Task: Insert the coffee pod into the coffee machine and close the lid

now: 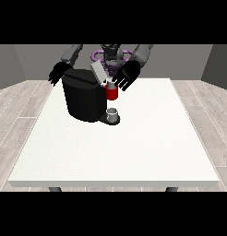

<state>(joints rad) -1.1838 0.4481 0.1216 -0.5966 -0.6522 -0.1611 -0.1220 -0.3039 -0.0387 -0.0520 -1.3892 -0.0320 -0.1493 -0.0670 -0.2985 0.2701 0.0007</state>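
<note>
A black coffee machine (83, 99) stands on the white table (115, 147) at the back left. Its silver lid (98, 72) is tilted up and open. The machine's red front part (112, 93) shows below the lid, with a small grey cup (113, 114) on the drip base beneath. I cannot make out the coffee pod. The hand at the view's right (124, 77) hovers beside the lid and over the red part, fingers spread downward. The hand at the view's left (56, 73) hangs behind the machine's far left corner, fingers relaxed.
The table's front edge (115, 183) lies well toward the camera. A wood-pattern floor surrounds the table, and grey walls stand behind the robot.
</note>
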